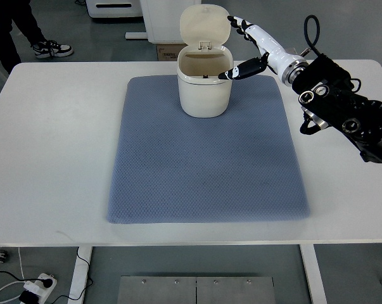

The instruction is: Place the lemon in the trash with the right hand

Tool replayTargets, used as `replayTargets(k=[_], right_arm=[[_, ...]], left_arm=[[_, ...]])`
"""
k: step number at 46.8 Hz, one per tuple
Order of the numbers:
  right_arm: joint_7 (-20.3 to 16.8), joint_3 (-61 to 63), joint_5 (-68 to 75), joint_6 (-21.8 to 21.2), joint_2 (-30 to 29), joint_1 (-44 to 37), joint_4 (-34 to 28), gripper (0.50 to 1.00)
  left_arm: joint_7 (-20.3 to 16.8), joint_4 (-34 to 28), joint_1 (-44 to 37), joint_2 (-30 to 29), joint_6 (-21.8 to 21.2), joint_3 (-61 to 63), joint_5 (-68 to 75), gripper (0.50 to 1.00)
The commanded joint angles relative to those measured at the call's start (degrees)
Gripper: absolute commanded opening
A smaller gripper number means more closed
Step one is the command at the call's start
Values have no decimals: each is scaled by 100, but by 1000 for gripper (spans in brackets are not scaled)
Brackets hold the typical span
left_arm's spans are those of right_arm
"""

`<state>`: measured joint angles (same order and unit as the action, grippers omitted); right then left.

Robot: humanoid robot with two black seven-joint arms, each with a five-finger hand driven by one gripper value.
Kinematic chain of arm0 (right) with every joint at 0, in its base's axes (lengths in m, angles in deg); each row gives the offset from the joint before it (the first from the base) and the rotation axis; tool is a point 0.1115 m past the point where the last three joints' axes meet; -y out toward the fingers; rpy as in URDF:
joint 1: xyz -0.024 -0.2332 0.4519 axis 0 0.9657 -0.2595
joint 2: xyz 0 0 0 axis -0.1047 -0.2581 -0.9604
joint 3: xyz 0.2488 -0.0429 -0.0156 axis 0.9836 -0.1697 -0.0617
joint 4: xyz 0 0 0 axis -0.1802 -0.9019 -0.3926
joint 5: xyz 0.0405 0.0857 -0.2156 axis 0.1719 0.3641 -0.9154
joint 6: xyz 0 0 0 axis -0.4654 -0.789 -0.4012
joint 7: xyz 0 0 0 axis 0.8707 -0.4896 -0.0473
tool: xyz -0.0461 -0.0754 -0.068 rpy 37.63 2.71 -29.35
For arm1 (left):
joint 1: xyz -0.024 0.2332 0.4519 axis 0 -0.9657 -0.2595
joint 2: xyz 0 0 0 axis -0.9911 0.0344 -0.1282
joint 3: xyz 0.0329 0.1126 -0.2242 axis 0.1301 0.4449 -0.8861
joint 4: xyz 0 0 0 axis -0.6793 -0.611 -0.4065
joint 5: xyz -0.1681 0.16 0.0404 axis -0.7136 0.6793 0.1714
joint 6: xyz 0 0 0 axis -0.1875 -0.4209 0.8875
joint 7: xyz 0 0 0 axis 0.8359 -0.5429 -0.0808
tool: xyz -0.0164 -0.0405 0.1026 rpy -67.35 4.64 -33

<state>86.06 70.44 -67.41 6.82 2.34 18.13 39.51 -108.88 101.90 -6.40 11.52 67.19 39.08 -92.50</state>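
A cream trash bin (pixel 204 85) with its lid raised stands at the far end of a blue-grey mat (pixel 206 152) on a white table (pixel 51 145). The right hand (pixel 251 47) reaches over the bin's rim, fingers spread and empty. No lemon is visible; whether it lies inside the bin cannot be told.

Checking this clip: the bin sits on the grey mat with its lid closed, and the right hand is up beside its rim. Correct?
Not quite. The top view shows the bin with its lid flipped open, not closed. The rest holds: the bin stands on the grey mat, and the right hand is beside its rim.
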Motion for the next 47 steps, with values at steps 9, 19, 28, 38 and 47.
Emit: replayTargets(k=[9, 19, 28, 38, 47], right_arm=[[-183, 248, 352, -9, 489, 301, -472, 995], [-315, 934, 686, -9, 586, 697, -560, 995], [-403, 1584, 1117, 0, 595, 1119, -560, 995], [-623, 2331, 1732, 70, 525, 1461, -560, 995], [-948, 3447, 1821, 88, 208, 1883, -560, 995]], left_arm=[[1, 0, 0, 0, 0, 0, 0, 1000], [1, 0, 0, 0, 0, 0, 0, 1000], [1, 0, 0, 0, 0, 0, 0, 1000], [1, 0, 0, 0, 0, 0, 0, 1000], [1, 0, 0, 0, 0, 0, 0, 1000]])
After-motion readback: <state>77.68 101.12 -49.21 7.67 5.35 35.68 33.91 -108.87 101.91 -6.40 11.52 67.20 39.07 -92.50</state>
